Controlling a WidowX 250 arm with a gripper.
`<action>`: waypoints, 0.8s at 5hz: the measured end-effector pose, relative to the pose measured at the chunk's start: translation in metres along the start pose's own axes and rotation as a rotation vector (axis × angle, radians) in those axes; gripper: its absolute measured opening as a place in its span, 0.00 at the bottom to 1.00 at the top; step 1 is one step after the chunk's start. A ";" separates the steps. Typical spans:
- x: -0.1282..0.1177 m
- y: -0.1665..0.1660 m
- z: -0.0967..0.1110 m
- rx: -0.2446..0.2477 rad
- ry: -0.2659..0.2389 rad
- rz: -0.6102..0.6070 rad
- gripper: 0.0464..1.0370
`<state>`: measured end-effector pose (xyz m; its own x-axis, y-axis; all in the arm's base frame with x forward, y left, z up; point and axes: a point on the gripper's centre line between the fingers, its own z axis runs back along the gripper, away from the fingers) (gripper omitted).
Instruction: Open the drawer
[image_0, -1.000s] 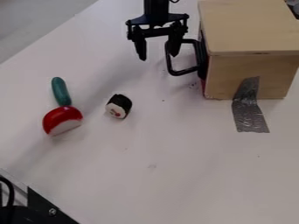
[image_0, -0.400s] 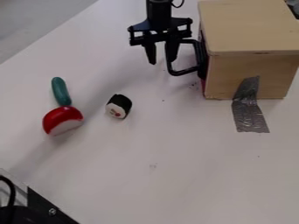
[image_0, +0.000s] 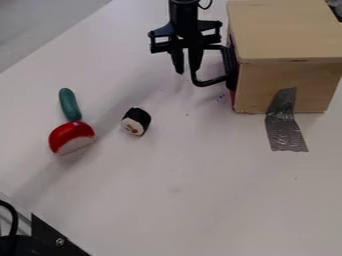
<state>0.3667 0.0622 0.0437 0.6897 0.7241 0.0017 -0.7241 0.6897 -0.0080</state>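
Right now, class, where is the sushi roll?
In the camera view, the sushi roll lies left of centre on the table, just right of the red-and-white toy.

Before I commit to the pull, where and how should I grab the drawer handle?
I'd grip the outer bar of the black handle, coming from above with the end effector straddling it, one side inside the loop. The handle juts from the wooden box toward the picture's left, so that bar stands clear for a pinch.

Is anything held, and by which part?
No hold shows: the end effector is nearly closed, one finger overlapping the handle at its outer bar; contact is unclear.
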 end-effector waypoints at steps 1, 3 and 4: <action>0.003 0.002 0.000 0.001 0.011 0.004 0.75; 0.013 0.000 -0.006 0.007 0.014 0.007 0.95; 0.015 -0.001 -0.007 0.009 0.020 0.008 0.95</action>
<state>0.3779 0.0718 0.0365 0.6838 0.7295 -0.0181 -0.7296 0.6839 0.0011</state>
